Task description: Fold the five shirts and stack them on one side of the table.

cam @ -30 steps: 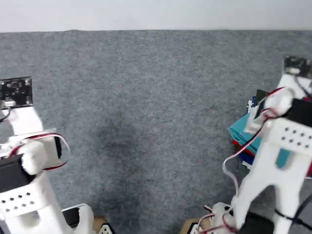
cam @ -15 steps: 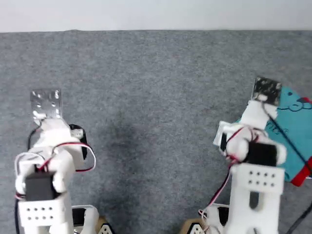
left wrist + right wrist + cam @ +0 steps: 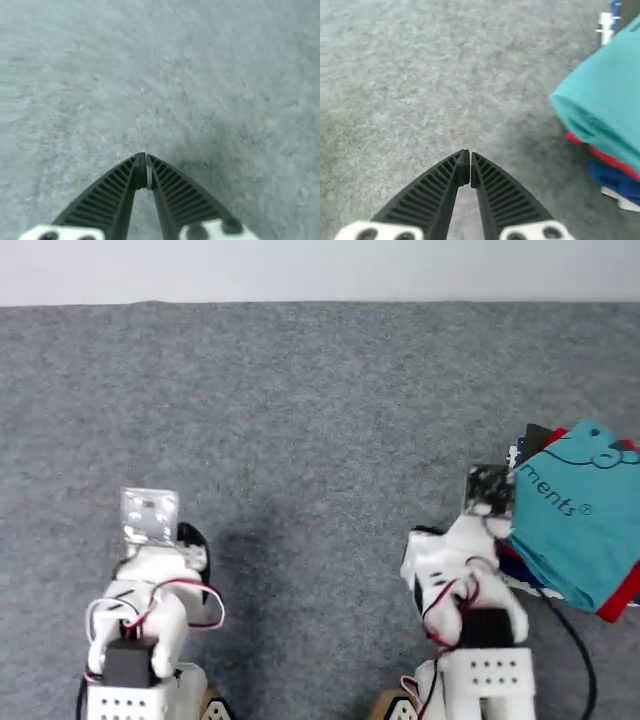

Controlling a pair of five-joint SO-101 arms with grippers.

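Ribbed left fingers [image 3: 115, 192] and right fingers [image 3: 437, 192] pinched together, empty; folded shirts [image 3: 575, 515] stacked on felt [image 3: 320, 390].

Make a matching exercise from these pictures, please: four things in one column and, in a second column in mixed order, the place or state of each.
Things
1. teal shirt
2. red shirt
3. blue shirt
4. left gripper

Places or states
A. shut, over the bare grey table
B. just under the red one
C. on top of the other shirts
D. between the teal one and the blue one

Pairs: 1-C, 2-D, 3-B, 4-A
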